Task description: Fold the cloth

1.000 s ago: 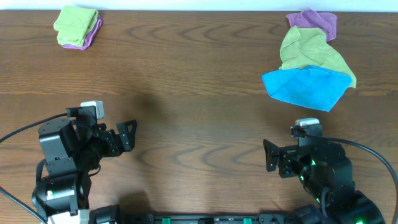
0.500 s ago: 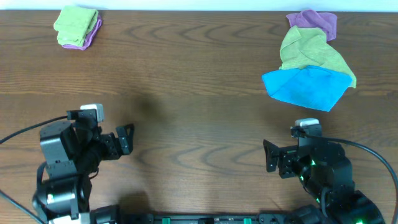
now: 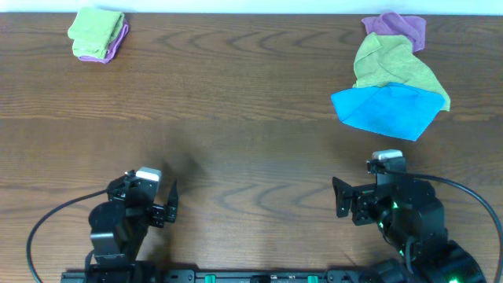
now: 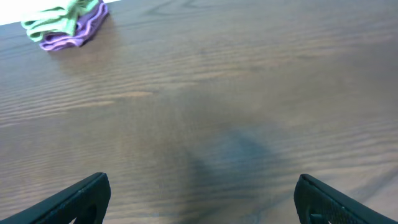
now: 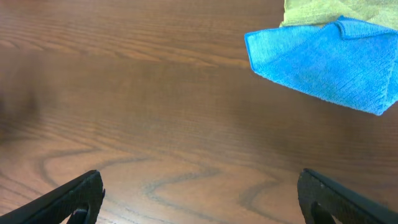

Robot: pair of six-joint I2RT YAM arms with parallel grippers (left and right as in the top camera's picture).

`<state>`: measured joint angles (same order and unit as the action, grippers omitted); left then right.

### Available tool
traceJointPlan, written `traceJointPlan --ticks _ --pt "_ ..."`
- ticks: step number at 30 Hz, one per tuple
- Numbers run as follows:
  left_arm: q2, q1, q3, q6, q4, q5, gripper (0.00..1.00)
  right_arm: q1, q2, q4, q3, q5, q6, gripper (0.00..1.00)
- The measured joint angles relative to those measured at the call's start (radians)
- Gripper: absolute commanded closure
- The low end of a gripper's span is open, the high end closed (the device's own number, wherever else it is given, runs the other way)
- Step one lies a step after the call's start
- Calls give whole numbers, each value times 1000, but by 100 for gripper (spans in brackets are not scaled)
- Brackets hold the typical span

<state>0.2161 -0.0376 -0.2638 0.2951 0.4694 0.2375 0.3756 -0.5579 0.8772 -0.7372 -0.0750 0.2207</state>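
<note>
Overhead view shows the cloth (image 3: 94,30) far away in the far left corner of the table (image 3: 236,102). It is bright lime green. It looks like a small, thick, soft bundle, so I think it is already folded. It sits on top of a purple cloth (image 3: 112,49), which peeks out on the right side and underneath. In the left wrist view the green layers look puffy and a bit uneven at the edges. I cannot see its white tag.

The left gripper (image 3: 171,208) is near the front edge, well apart from the cloth. Its fingers are spread wide and hold nothing. The right gripper (image 3: 339,200) is near the front on the right. It is spread wide too, with nothing in it. A blue cloth (image 3: 385,112) and a duller green cloth (image 3: 393,67) lie in a pile on the far right.

I think the job now is to rest the arms. To do that well, keep both arms low and near the front, and do not bump the folded bundle.
</note>
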Motion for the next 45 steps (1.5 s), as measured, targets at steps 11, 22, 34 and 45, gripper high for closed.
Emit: traceJointPlan --ticks 11,22,34,45 --pt "-173 60 117 9 -27 -36 5 0 0 1 0 0 0 1" --pt "-203 79 117 16 -27 -28 5 0 0 1 0 0 0 1" --pt "-203 79 117 16 -27 -27 5 0 0 1 0 0 0 1" --pt "-203 79 117 16 -27 -27 5 0 0 11 0 -3 -1 1"
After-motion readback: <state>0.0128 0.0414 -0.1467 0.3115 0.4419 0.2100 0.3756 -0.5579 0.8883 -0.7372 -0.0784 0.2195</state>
